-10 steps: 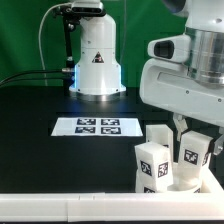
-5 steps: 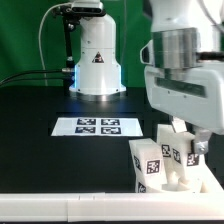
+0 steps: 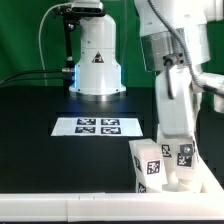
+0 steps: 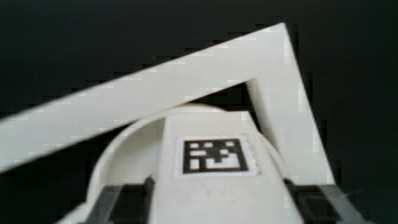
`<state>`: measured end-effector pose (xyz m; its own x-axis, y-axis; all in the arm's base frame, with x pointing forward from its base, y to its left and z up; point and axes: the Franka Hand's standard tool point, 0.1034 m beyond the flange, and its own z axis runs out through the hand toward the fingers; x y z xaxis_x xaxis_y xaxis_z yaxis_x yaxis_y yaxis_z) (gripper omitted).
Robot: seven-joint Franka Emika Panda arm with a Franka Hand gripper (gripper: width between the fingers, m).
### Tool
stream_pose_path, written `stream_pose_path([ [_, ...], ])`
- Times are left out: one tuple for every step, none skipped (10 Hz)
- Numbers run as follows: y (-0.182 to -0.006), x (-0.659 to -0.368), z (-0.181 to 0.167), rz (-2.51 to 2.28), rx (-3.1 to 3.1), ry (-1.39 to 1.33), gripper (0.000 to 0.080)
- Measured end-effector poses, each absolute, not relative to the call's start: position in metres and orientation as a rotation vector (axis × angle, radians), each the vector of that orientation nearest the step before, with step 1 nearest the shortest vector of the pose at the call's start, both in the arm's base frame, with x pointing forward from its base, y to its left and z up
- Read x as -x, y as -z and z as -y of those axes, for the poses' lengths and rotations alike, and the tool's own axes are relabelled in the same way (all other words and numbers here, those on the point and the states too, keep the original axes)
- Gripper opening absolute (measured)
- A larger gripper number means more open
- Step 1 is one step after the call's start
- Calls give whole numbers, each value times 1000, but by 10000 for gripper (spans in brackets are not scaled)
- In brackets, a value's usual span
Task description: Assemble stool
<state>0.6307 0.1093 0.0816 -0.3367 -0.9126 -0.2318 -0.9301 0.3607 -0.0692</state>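
Compared with the earlier exterior pictures, the wrist housing is seen turned about its axis: its broad white face, then spread across the exterior view's right, now shows as a narrower column directly above the stool (image 3: 160,160). The stool parts seem not to have shifted, except the gripped leg, which has turned with the gripper.

The stool is found at the near right of the black table (image 3: 40,120), close to the long white corner rail (image 3: 60,208) that runs along the near edge. Its tagged legs are stood upright on the round seat, which is pressed into the rail's corner in the wrist view (image 4: 267,60); this is judged to brace the seat so that a leg can be turned into its socket without the seat spinning away.

The gripper (image 4: 217,192) is pointed straight down over one leg (image 4: 214,150), whose square tag faces the wrist camera. Dark fingers (image 4: 111,204) are seen on either side of that leg, apparently clamped on it, though the contact itself is blurred.

The marker board (image 3: 98,126) lies flat nearby, to the exterior view's left of the stool, untouched. The arm's base (image 3: 97,60) stands at the far side.
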Motion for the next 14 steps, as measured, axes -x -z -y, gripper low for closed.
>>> stream_pose_path([
  [-81, -632, -112, -2485, 1496, -123, 334],
  [-81, -634, -114, -2583, 1309, -127, 334],
  [-80, -635, -118, -2572, 1307, -99, 334],
  [-80, -635, -120, -2546, 1347, -82, 334],
  [-80, -635, -120, -2538, 1361, -79, 334],
  [-80, -635, -120, -2491, 1448, -69, 401],
  [-83, -632, -122, -2374, 1643, -71, 561],
  [-90, -631, -125, -2226, 1831, -60, 561],
  [-99, -626, -131, -2099, 1991, -74, 631],
  [-101, -618, -136, -2017, 2136, -102, 644],
  [-101, -619, -135, -1920, 2228, -82, 644],
  [-101, -619, -134, -1853, 2283, -73, 649],
  [-101, -619, -134, -1800, 2326, -65, 649],
  [-102, -619, -132, -1618, 2470, -37, 649],
])
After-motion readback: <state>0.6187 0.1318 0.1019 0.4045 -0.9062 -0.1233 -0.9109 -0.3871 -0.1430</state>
